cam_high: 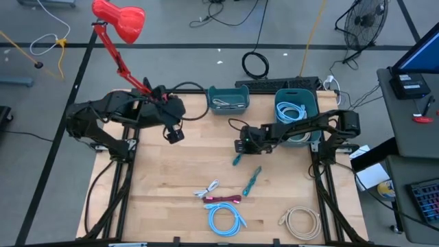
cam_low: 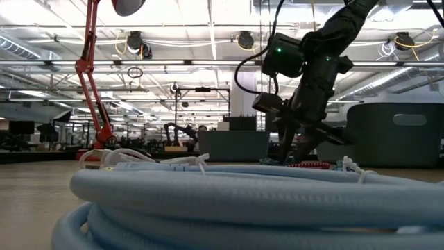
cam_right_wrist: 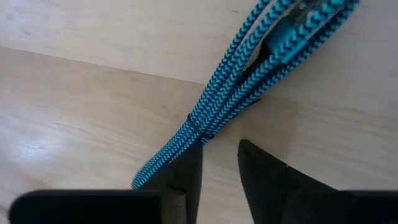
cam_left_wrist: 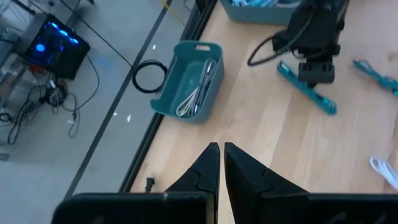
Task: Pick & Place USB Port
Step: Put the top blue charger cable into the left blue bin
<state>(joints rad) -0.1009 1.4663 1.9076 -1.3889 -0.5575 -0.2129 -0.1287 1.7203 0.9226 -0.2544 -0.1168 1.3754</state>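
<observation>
The right gripper [cam_right_wrist: 214, 165] has its fingers a little apart at the teal cable [cam_right_wrist: 249, 74] on the table [cam_high: 164, 185], not lifted yet. The small bin [cam_high: 228, 100] at the far edge holds some cables, and more wait near. The left gripper [cam_left_wrist: 221, 168] hangs pinched together, holding nothing.

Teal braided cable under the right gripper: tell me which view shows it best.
The right wrist view: the teal braided cable fills it beside the right gripper. The high view shows a small strip, the left wrist view a slanted bar; the low view hides it.
</observation>
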